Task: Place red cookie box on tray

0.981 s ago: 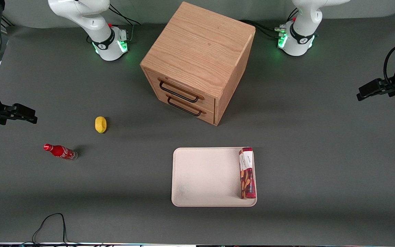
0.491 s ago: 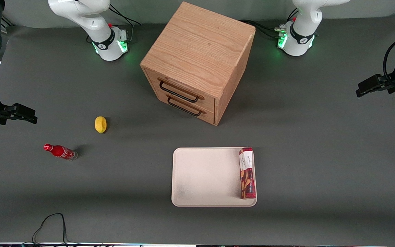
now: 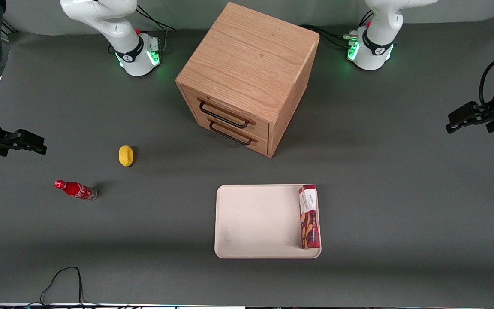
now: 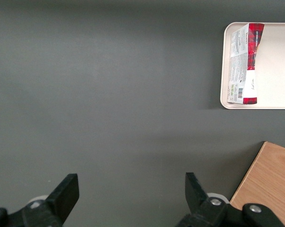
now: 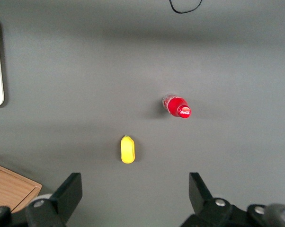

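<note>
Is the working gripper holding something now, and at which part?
Nothing. The gripper is open and empty, off toward the working arm's end; the cookie box lies on the tray.

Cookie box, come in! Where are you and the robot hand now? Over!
Gripper open, empty, high over bare table at the working arm's end. Red cookie box lying flat on the tray, along one edge. Nothing in the way.
</note>
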Controlling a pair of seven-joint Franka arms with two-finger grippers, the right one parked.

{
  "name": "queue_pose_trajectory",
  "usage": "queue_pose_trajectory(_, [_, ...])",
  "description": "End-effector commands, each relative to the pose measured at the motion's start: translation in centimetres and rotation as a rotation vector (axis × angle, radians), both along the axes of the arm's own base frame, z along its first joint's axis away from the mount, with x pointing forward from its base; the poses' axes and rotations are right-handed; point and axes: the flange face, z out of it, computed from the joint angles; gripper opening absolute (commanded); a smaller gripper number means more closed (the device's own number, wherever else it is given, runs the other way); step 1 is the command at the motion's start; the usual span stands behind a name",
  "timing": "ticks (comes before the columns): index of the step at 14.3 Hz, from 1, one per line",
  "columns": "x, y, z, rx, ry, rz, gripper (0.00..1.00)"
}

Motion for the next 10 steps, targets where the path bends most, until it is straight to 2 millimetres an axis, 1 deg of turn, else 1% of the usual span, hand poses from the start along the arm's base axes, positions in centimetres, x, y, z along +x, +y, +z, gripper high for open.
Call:
queue_pose_trajectory(1, [-0.38, -0.14, 0.1, 0.005, 0.001, -0.013, 1.0])
queue_pose_trajectory(3, [-0.87, 0.37, 1.0, 0.006, 0.025, -0.004, 1.0])
queue_pose_trajectory(9, [-1.05, 0.09, 1.01, 0.003, 0.039, -0.021, 1.0])
queue_pose_trajectory(10, [-1.01, -0.32, 0.86, 0.004, 0.04, -0.024, 1.0])
